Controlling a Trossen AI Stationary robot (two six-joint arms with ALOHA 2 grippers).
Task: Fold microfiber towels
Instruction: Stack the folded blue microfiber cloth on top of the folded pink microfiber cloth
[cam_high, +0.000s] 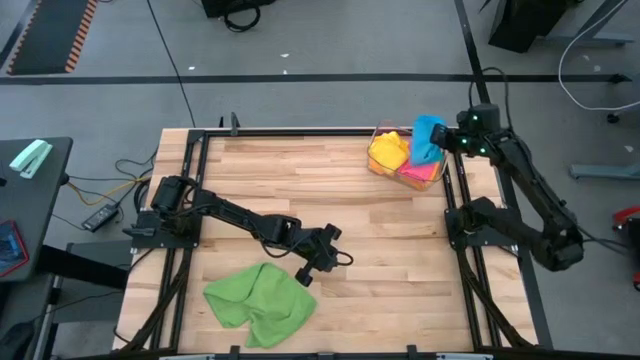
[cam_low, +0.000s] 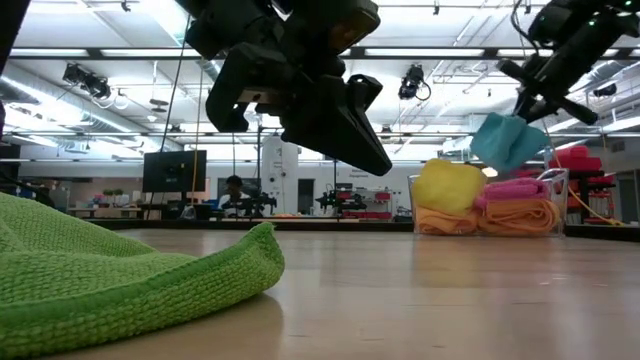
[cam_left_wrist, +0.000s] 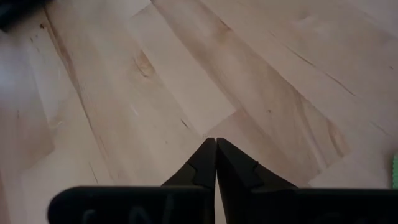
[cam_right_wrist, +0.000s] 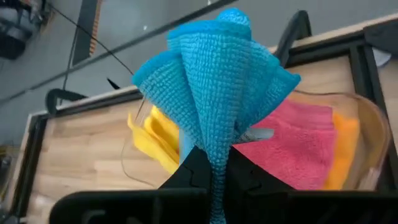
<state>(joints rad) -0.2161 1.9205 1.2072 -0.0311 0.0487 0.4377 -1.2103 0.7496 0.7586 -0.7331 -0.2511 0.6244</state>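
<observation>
Right tool (cam_high: 436, 143) at two o'clock, pinched tight on the blue towel (cam_high: 428, 137), holding it bunched above the clear bin (cam_high: 378, 135) with yellow (cam_high: 388, 152), pink (cam_high: 420, 170) and orange (cam_low: 520, 214) towels. Left tool (cam_high: 303, 274) closed and empty, over desk (cam_high: 400, 260) centre; green towel (cam_high: 260, 302) lies crumpled at seven o'clock.

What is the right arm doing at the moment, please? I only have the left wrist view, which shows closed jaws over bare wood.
Observer: The right gripper is shut on the blue towel, lifting it over the clear bin.
Operator: What remains in the bin?
Observer: A yellow towel, a pink towel and an orange towel.
Operator: Is any towel near my left gripper?
Observer: Yes, the green towel lies crumpled on the table just beside the left gripper, which holds nothing.
</observation>
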